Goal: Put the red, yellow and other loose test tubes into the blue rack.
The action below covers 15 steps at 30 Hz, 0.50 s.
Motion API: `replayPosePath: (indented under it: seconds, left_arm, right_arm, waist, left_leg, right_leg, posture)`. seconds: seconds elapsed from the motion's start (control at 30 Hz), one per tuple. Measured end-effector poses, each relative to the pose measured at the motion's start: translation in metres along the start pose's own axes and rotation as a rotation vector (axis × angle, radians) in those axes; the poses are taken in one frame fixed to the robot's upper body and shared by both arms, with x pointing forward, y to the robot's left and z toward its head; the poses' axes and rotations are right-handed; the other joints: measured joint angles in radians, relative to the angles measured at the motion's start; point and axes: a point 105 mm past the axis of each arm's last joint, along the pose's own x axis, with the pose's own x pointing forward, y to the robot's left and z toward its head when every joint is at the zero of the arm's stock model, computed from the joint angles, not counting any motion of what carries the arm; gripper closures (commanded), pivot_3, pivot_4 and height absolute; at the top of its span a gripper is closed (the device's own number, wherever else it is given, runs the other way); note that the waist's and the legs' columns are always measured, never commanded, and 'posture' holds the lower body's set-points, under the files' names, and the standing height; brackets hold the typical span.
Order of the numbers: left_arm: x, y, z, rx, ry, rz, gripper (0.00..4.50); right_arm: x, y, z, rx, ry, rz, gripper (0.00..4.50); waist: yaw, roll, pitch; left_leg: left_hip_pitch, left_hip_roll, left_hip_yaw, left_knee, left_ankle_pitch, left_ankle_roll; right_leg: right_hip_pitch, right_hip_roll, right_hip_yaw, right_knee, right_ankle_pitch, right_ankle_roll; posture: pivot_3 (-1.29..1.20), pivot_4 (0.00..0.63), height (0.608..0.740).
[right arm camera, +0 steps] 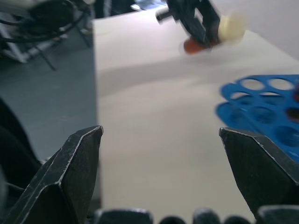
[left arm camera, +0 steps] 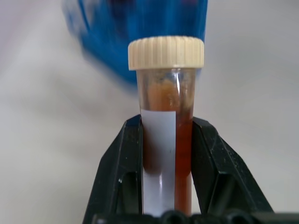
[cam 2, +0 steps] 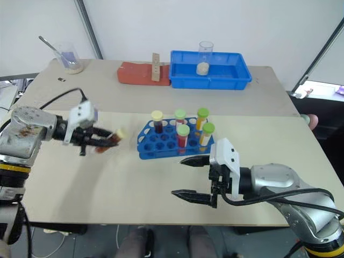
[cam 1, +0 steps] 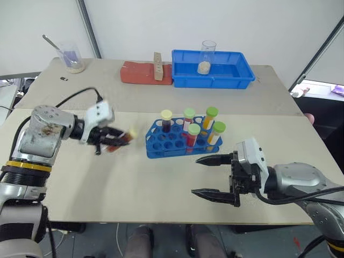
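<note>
The left tool point(cam 1: 115, 138) is clenched on a test tube point(left arm camera: 167, 135) with reddish-brown liquid, a white label and a cream cap, the black fingers point(left arm camera: 119, 172) pressing its lower body from both sides. That arm reaches in from the robot's left, the tool pointing toward the blue rack point(cam 1: 174, 141) and held above the desk point(cam 1: 123, 183), the tube's cap end leading; in the eye views the tube is smeared and its outline is hard to make out. The rack stands near the desk's middle with five capped tubes upright in it, one cream-capped, four green-capped. The right tool point(cam 1: 208, 176) hangs in front of the rack, released, its two fingers spread wide and pointing toward the robot's left, grasping nothing. Behind, a blue tray point(cam 1: 183, 75) holds a clear beaker.
</note>
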Motion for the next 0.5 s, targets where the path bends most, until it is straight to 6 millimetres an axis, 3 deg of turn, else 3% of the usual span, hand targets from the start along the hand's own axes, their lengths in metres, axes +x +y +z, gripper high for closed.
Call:
replayPosePath:
  seconds: [0.13,0.33,0.5]
  left_arm:
    - [0.024,-0.013,0.030,-0.054,-0.229,0.022,3.59]
    - [0.066,-0.023,0.022,-0.151,-0.363,0.108,3.59]
    - [0.081,-0.022,0.020,-0.113,-0.392,0.160,3.59]
  right_arm:
    - [-0.009,-0.009,-0.008,-0.070,0.132,-0.063,0.06]
    - [-0.012,-0.014,-0.009,-0.052,0.145,-0.101,0.06]
    - [-0.017,-0.016,-0.006,-0.063,0.162,-0.124,0.06]
  waist:
    - [-0.005,0.000,0.000]
    - [-0.007,0.000,0.000]
    - [-0.005,0.000,0.000]
  left_leg:
    - [0.001,0.000,0.000,0.000,0.000,0.000]
    - [0.003,0.000,-0.001,-0.001,0.000,0.000]
    - [0.003,-0.001,0.000,0.000,0.000,0.000]
  right_leg:
    - [0.001,0.000,0.001,0.000,0.000,0.000]
    - [0.001,0.002,0.002,0.001,0.001,-0.001]
    - [0.002,0.001,0.002,0.000,0.001,-0.001]
  posture:
    - [0.00,0.150,0.740]
    - [0.00,0.150,0.740]
    - [0.00,0.150,0.740]
